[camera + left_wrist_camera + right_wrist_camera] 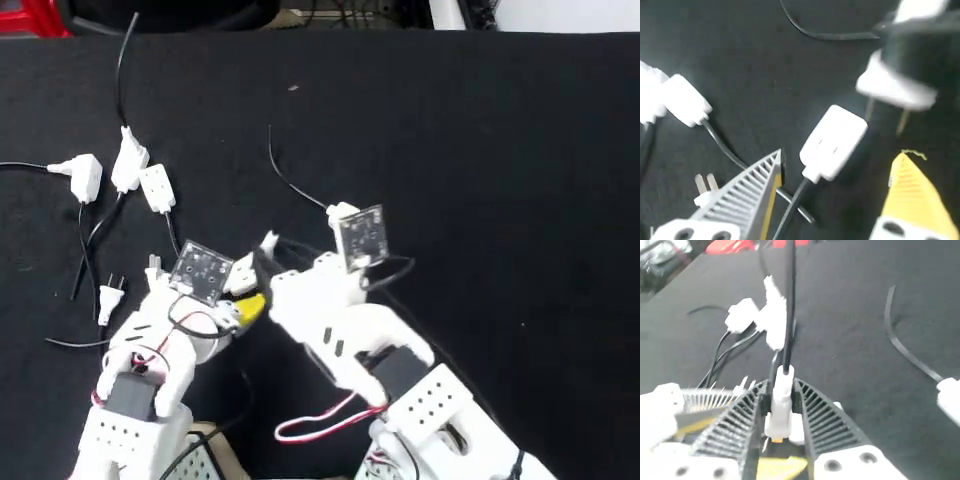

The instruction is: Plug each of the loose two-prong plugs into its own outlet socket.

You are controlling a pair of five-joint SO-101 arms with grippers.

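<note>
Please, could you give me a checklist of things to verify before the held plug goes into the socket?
1. Grip: the right gripper is shut on the plug. Ok.
2. Alignment: the prongs hang beside the socket, apart from it. Not ok.
3. Socket support: the left gripper is open, with a finger on either side of the socket, neither touching it. Not ok.
4. Socket slots facing the prongs: cannot tell.
5. The plug's cable free of snags: cannot tell.
</note>
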